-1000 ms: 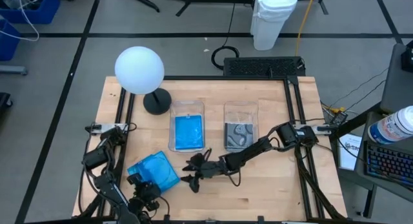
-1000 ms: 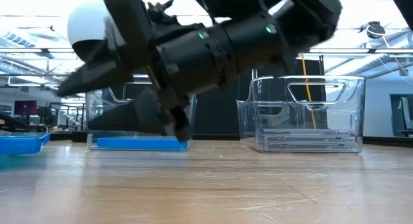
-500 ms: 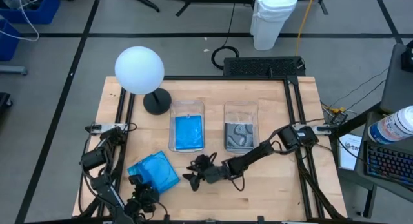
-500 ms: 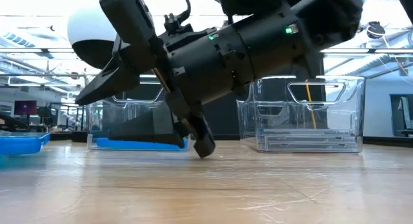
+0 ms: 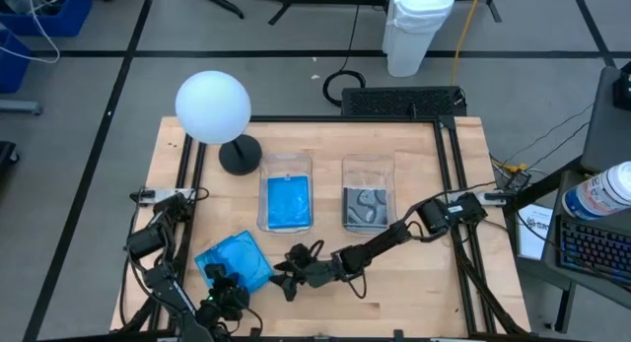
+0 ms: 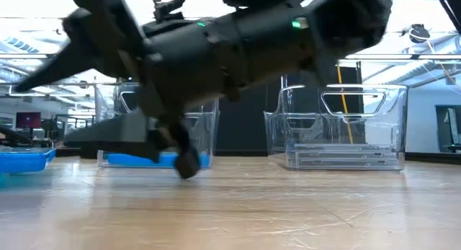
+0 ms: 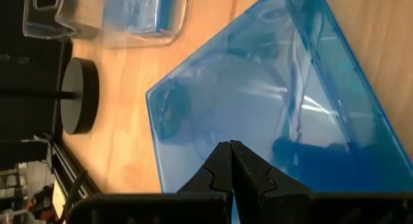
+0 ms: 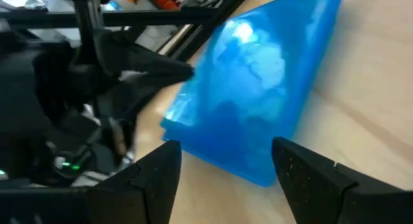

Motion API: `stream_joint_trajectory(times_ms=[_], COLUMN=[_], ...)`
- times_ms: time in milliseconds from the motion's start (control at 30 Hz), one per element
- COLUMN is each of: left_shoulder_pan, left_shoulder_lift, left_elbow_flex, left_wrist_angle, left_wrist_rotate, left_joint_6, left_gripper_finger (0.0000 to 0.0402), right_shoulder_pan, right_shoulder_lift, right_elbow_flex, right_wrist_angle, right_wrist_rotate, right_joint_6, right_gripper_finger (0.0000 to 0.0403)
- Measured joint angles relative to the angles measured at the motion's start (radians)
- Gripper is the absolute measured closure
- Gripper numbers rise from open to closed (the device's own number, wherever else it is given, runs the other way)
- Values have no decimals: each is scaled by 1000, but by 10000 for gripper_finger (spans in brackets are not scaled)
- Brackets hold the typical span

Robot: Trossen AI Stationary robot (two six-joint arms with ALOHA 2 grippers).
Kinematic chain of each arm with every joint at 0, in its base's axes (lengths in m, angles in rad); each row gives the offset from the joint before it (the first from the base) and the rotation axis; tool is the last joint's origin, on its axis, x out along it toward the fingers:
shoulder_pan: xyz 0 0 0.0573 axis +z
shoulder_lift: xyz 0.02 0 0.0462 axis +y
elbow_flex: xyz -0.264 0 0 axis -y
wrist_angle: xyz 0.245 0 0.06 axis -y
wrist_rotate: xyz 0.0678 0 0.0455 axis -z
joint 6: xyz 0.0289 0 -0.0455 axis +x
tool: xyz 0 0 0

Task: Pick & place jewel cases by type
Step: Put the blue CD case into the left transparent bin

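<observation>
Your right tool (image 5: 288, 276) stands part open, holding nothing, just beside the blue jewel case (image 5: 235, 262) lying on the desk (image 5: 414, 293); your left tool (image 5: 223, 296) is closed at that case's edge.

The bench (image 5: 414, 145) is pale wood with a smooth top that shows thin grain lines and a soft shine. Near the lamp (image 5: 213, 107), the blue jewel case (image 5: 235, 263) is see-through plastic, glossy, with bright spots of light on it. Two bins (image 5: 287, 167) beside the lamp are clear plastic, smooth and shiny like glass. One bin holds a blue jewel case, the other a clear one with a grey patterned paper inside (image 5: 366, 206). The lamp has a white matt ball and a flat black matt foot. The right claw (image 8: 226, 169) has dark, dull plastic fingers. The left claw (image 7: 228, 161) looks the same dull black.
</observation>
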Motion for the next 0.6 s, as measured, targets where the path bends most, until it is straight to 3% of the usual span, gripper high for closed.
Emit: stream_joint_trajectory(times_ms=[133,433,600], left_shoulder_pan=[2,-1,-7], left_shoulder_lift=[0,0,0], left_elbow_flex=[-1,-3,-3], left_wrist_angle=[0,0,0], left_wrist_rotate=[-2,1,2], left_joint_6=[12,8,7], left_gripper_finger=[396,395,396], right_shoulder_pan=[-16,-31,-36], right_shoulder_lift=[23,25,23], right_elbow_flex=[12,12,12], right_wrist_angle=[-17,-227,-263], right_wrist_rotate=[-58,-187,-213], right_joint_6=[37,96,95], right_gripper_finger=[170,170,170])
